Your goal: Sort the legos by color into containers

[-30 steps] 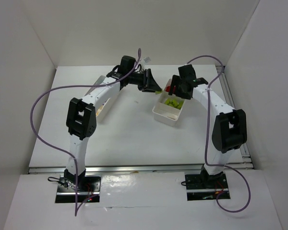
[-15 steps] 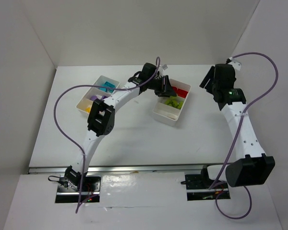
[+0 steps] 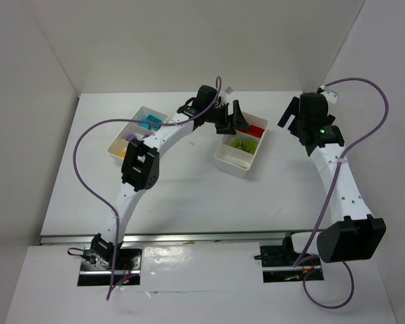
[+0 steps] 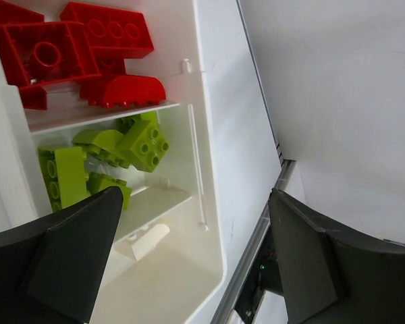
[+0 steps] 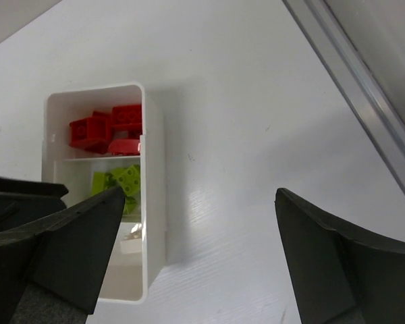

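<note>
Red legos [image 4: 81, 40] lie in the end compartment of the white container [image 4: 169, 283], lime legos [image 4: 145, 145] in the next, toward the bench's [image 3: 189, 196] near edge. Left claw [image 4: 194, 202] hangs released above it; right claw [image 5: 199, 202] is also released and empty, nearer the right edge.

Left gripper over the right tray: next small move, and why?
Probably lift the left gripper straight up, clear of the tray. Its jaws stand open and empty, red bricks and lime bricks lie in separate compartments, and the top view shows no loose brick on the table.

Trays [image 3: 231, 166] x2. Red bricks [image 4: 108, 30] approx 4. Lime bricks [image 4: 147, 143] approx 4, partly hidden.
</note>
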